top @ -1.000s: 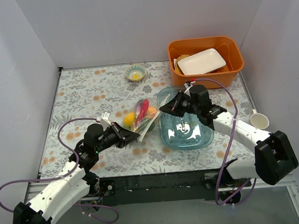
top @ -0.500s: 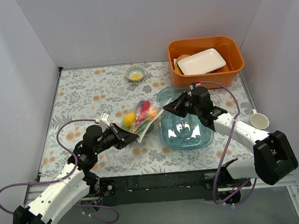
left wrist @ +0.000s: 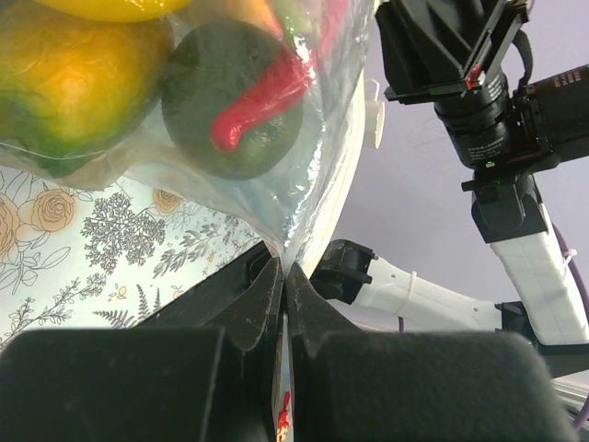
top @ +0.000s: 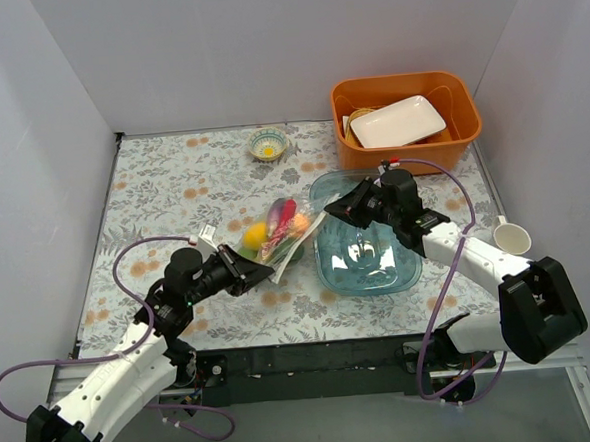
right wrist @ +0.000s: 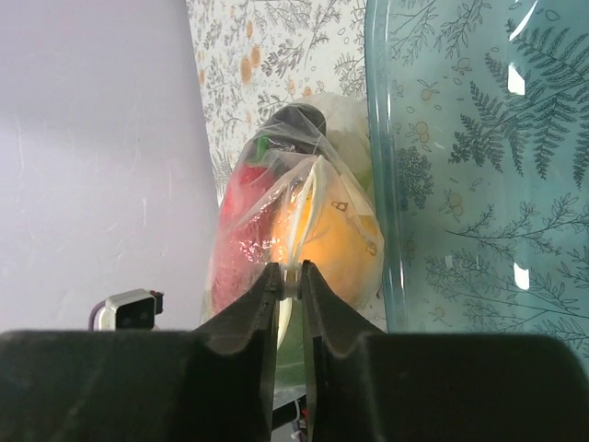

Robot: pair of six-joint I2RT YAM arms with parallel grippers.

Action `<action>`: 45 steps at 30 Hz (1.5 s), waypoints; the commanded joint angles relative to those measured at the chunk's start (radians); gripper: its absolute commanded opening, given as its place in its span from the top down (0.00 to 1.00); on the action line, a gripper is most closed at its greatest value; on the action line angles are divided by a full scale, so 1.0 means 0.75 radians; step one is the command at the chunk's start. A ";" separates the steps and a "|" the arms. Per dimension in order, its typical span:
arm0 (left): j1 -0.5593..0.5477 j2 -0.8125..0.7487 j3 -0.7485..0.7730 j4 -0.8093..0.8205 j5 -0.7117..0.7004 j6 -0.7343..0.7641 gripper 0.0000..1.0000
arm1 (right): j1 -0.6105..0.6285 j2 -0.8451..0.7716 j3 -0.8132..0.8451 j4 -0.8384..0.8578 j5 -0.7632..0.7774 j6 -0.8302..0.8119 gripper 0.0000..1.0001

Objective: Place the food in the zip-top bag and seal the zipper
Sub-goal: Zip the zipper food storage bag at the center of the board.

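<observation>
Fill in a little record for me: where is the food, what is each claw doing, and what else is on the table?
food: inside the bag
bag: between the two grippers, left of the tray
left gripper: shut on the bag's near corner
right gripper: at the bag's edge, jaws a sliver apart; grip unclear
tray: clear blue, under the right arm
bin: orange, far right, holds a white plate
extras: small bowl at the far side, cup at the right
</observation>
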 commanded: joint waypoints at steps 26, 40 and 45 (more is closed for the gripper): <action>0.009 0.068 -0.018 0.115 0.058 -0.013 1.00 | -0.024 0.004 -0.018 0.159 -0.089 0.031 0.92; 0.011 0.021 -0.004 0.056 0.058 0.017 1.00 | -0.026 0.010 0.071 0.061 -0.005 -0.027 0.99; 0.015 0.008 0.002 0.037 0.062 0.023 1.00 | -0.032 0.004 0.080 0.040 0.032 -0.039 0.99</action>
